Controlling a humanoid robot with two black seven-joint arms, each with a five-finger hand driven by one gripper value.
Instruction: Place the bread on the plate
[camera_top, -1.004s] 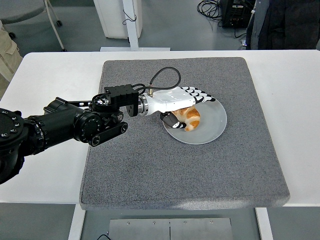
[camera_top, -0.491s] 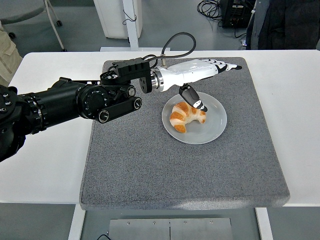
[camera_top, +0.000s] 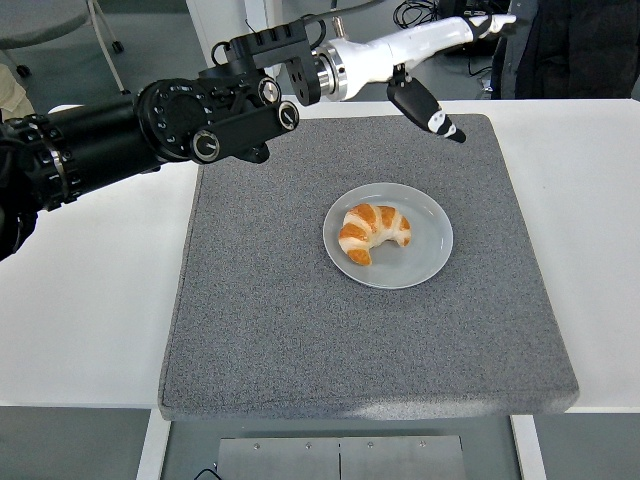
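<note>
While the left arm reaches in from the left edge high over the table's far side, nothing lies between it and the bread: the head view shows a grey mat (camera_top: 300, 340) covering most of the white table (camera_top: 90, 300), with only the plate (camera_top: 425, 262) on it. Beyond the table, floor cables and a dark case are cut off by the top edge. The bread (camera_top: 372, 232), a croissant, lies on the plate, left of its middle. Its curved body runs from the lower left to the right, both tips turned toward the near edge. The left hand (camera_top: 430, 50) is released, well apart from the bread, fingers stretched straight and thumb hanging down, holding nothing. Its fingertips reach the top edge, hard to make out against the clutter.
</note>
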